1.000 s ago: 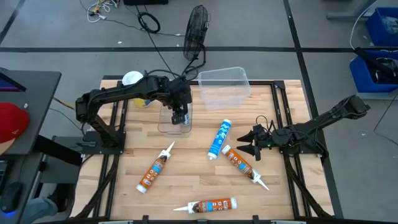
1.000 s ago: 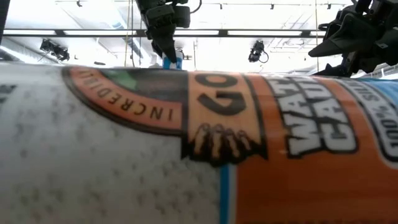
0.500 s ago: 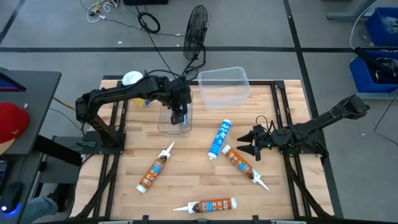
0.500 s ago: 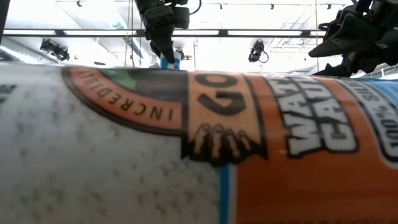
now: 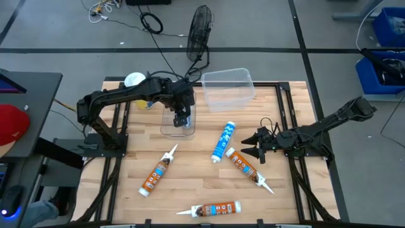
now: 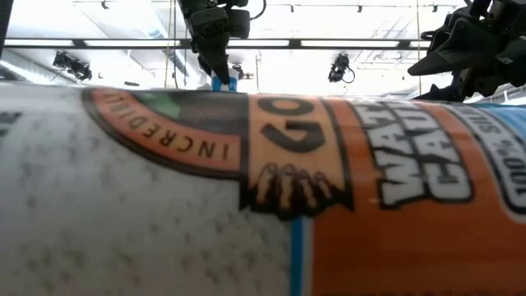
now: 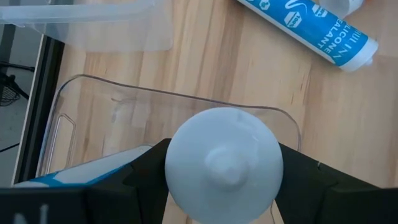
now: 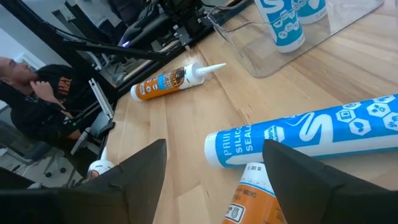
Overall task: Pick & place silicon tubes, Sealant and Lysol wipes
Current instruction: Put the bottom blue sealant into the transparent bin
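Over the last second almost nothing moved. At the far left edge of the counter (image 5: 202, 190) the Lysol wipes (image 5: 135, 82) stood where they had been, behind my left arm, not yet picked. My left end effector (image 5: 182, 118) stayed clenched on the upright silicone tube (image 7: 221, 158), holding it inside the small clear bin (image 5: 171, 128); I judged that placement all but done, with only the release left. The right wrist view showed what looked like a second blue tube (image 8: 313, 9) standing in that bin. The lying silicone tube (image 5: 223, 140) and the orange sealant tube (image 5: 243, 164) just beside it had not shifted. My right end effector (image 5: 250, 151) waited near both, fingers apart and gripping nothing, so the lying tube looked like its next pick
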